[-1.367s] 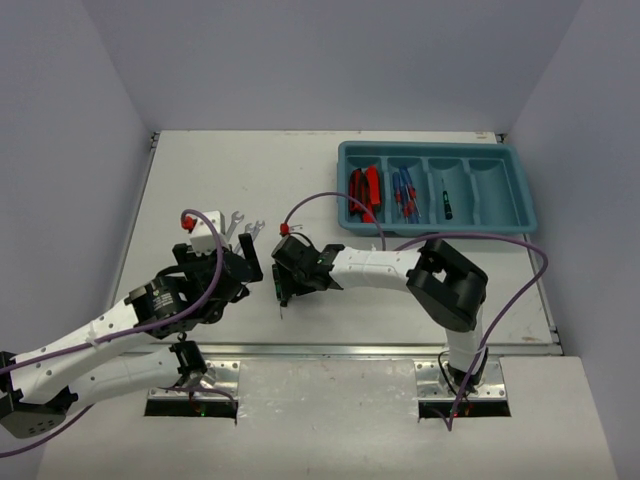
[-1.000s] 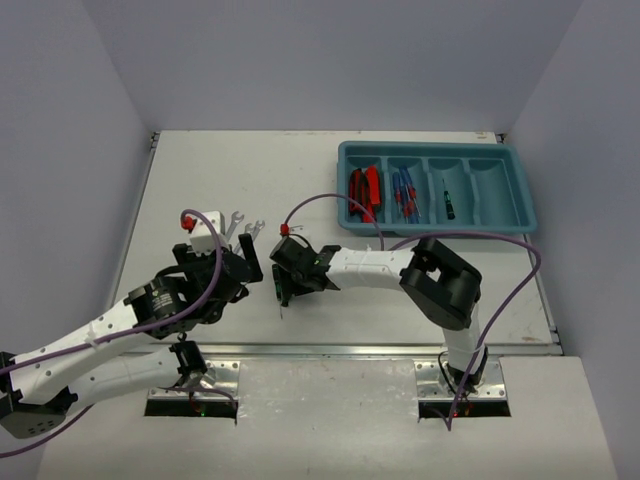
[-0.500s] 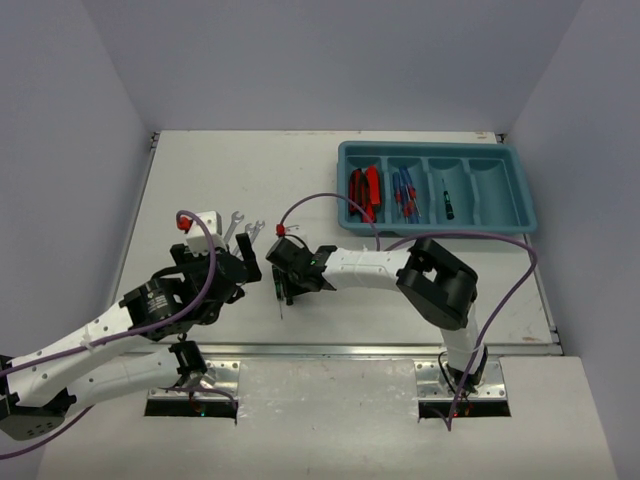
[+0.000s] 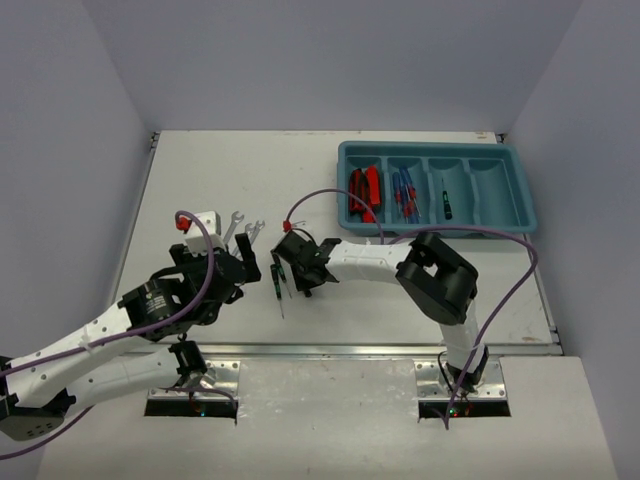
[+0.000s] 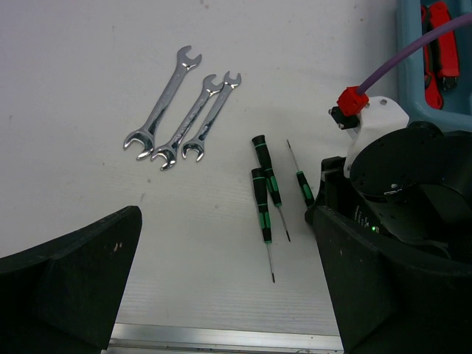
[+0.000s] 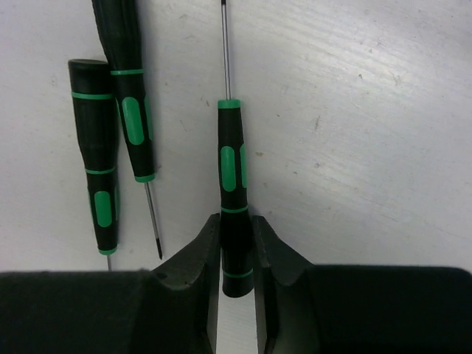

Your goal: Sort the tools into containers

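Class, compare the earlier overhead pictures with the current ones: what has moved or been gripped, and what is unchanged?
The right gripper closed its jaws inward onto the handle of one black-and-green screwdriver, with a slight shift of its wrist. Unchanged: the left gripper stays open, and the three wrenches, the two other screwdrivers and the tray with its contents lie as before.

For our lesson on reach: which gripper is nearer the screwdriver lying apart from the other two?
Right. The right gripper grips the handle of that screwdriver; the open left gripper hangs back beyond the other two screwdrivers.
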